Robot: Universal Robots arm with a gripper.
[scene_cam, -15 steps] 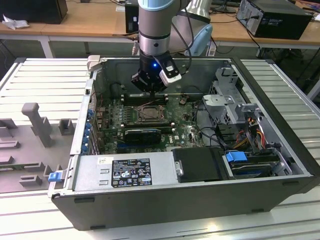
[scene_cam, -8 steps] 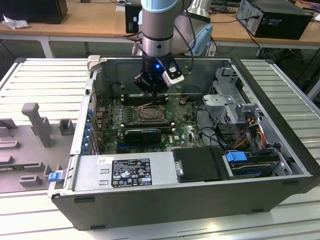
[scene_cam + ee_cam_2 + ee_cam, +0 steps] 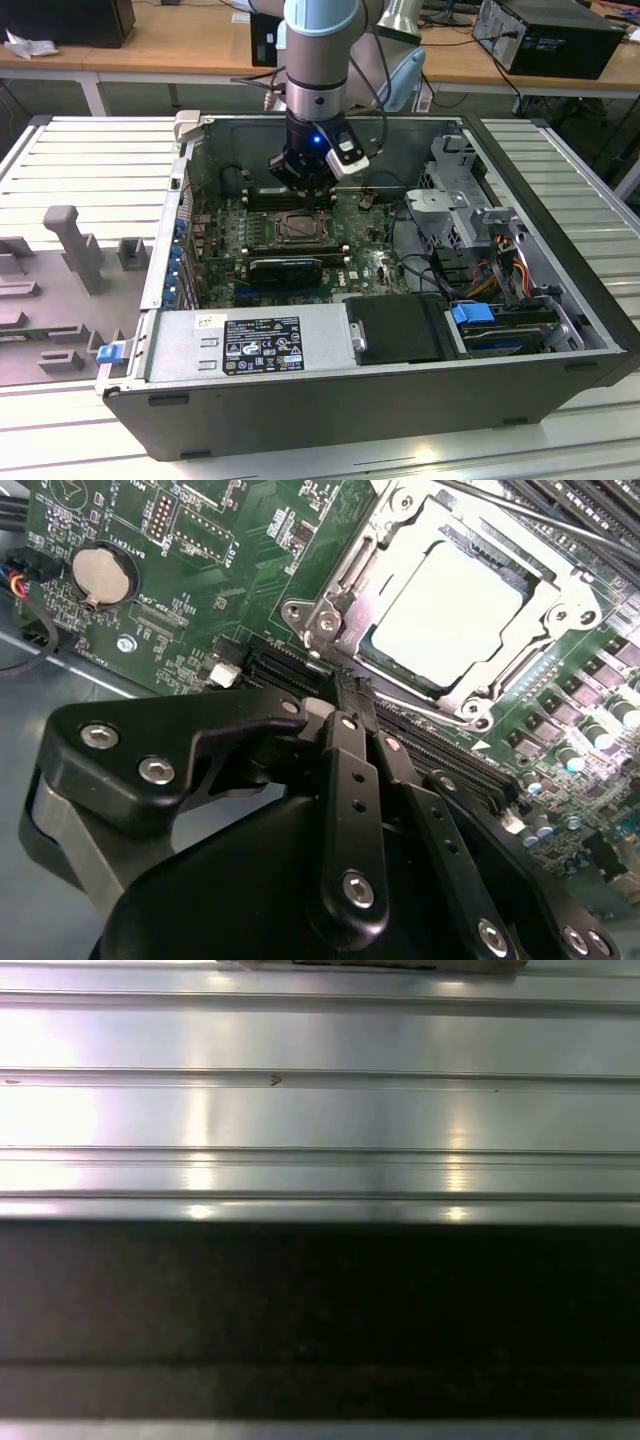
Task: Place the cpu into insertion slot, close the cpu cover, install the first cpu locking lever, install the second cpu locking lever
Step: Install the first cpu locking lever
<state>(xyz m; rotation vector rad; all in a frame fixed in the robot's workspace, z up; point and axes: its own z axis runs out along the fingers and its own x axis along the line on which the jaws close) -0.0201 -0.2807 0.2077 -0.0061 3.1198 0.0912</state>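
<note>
Pale square cpu (image 3: 447, 615) seated under closed silvery cpu cover (image 3: 560, 605).

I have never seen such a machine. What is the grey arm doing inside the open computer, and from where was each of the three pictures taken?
The grey and blue jointed column is a robot arm, and the black tool at its end is its gripper. The exterior view comes from a camera standing off the arm. It shows an open dark metal computer case lying on a ribbed silvery table, with the gripper lowered over the green circuit board.

The second wrist view comes from a camera on the arm, looking past the black gripper at the board. There the pale silver square cpu sits in the insertion slot, with the silvery metal cpu cover framing it. The gripper holds nothing there.

The first wrist view, also from the arm, shows ribbed silvery metal above a dark band.
</note>
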